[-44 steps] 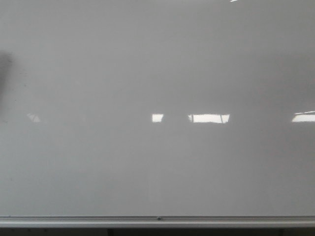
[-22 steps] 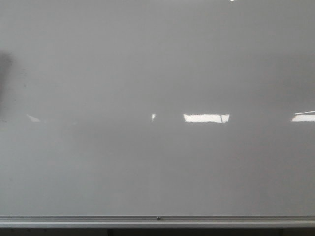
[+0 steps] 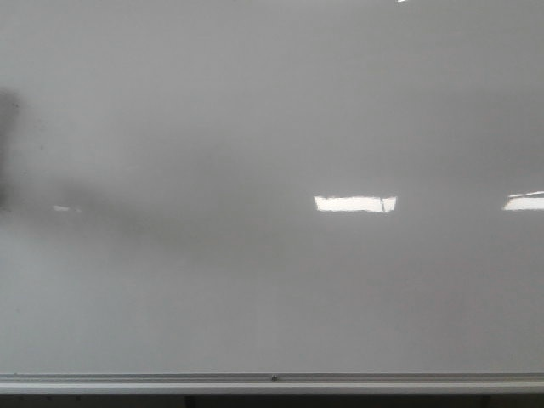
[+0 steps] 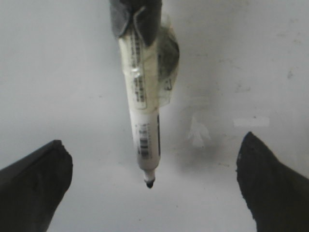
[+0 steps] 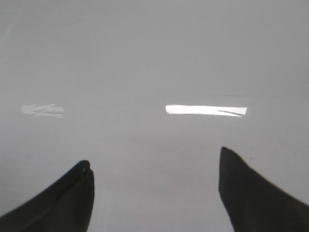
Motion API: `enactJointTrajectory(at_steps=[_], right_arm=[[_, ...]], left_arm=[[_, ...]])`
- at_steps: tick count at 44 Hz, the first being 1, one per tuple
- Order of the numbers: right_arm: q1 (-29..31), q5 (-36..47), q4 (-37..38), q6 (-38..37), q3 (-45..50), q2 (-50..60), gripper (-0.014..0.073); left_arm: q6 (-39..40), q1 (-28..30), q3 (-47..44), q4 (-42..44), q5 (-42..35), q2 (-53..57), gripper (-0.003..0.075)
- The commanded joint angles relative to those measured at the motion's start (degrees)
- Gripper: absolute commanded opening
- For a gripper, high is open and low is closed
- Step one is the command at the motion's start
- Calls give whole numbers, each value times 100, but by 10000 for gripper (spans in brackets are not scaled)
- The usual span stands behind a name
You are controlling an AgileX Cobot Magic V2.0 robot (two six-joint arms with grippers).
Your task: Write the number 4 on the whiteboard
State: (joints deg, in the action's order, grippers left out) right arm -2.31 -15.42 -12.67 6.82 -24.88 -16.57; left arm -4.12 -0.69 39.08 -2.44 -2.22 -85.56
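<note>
Your left gripper (image 4: 149, 193) and right gripper (image 5: 154, 193) are both spread; a marker (image 4: 145, 121) points at the glossy whiteboard (image 3: 272, 102), above its silver rail (image 3: 170, 379).

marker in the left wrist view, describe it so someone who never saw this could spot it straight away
Start from the pale glossy whiteboard that fills the view. In front of it, between the two dark fingers of the left tool, hangs a white-barrelled marker. Its printed label and small black tip, pointing at the board, set it apart.
</note>
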Motion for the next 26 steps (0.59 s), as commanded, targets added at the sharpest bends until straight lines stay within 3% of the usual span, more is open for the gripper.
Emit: enactJointTrajectory(at_steps=[1,8,12,26], right_arm=[[4,490,-6,13,-220,-82,559],[4,490,-6,13,-220,-82,559],[4,490,-6,13,-220,-82,559],[4,490,-6,13,-220,-82,559]], left_arm=[[0,11,330,68,-430,-93,660],[0,11,506,96,-500,-343,655],[0,11,506,96,-574,-370,589],[0,11,506,96,-512,-370,52]])
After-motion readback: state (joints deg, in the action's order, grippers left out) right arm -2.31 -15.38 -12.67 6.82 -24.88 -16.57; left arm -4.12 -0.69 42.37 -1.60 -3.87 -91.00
